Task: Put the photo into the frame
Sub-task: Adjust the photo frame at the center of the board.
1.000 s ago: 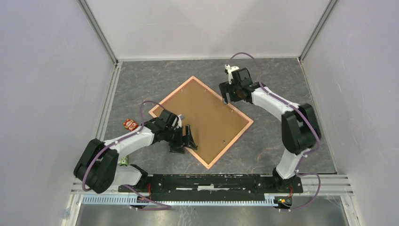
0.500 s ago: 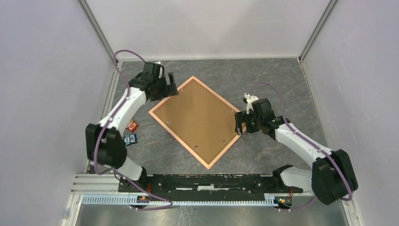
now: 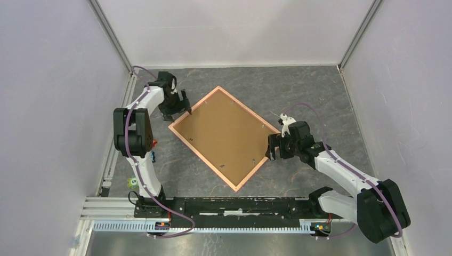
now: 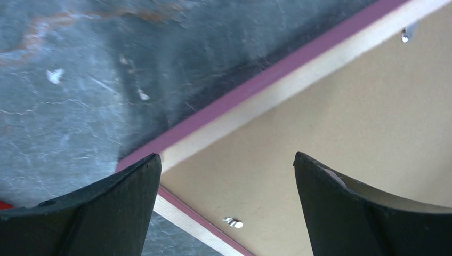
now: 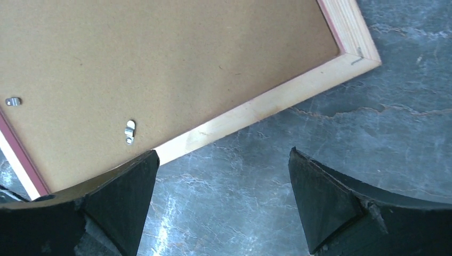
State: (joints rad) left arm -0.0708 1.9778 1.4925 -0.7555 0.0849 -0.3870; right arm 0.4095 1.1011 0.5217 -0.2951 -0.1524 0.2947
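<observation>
Frame (image 3: 203,158) position was unchanged from half a second earlier. It lay flat on the table (image 3: 298,96), rear side up, with the brown backing board (image 3: 226,136) seated inside its border. The left gripper (image 3: 177,109) was at the frame's far-left edge, close to the frame's left corner. Its jaws were spread wide and held nothing, and the left wrist view showed that corner beneath them. The right gripper (image 3: 271,152) had shifted from the frame's right corner a short way along the near-right edge. It too was spread wide and empty, poised over that edge. Metal tabs (image 5: 129,132) sat on the board near that edge.
</observation>
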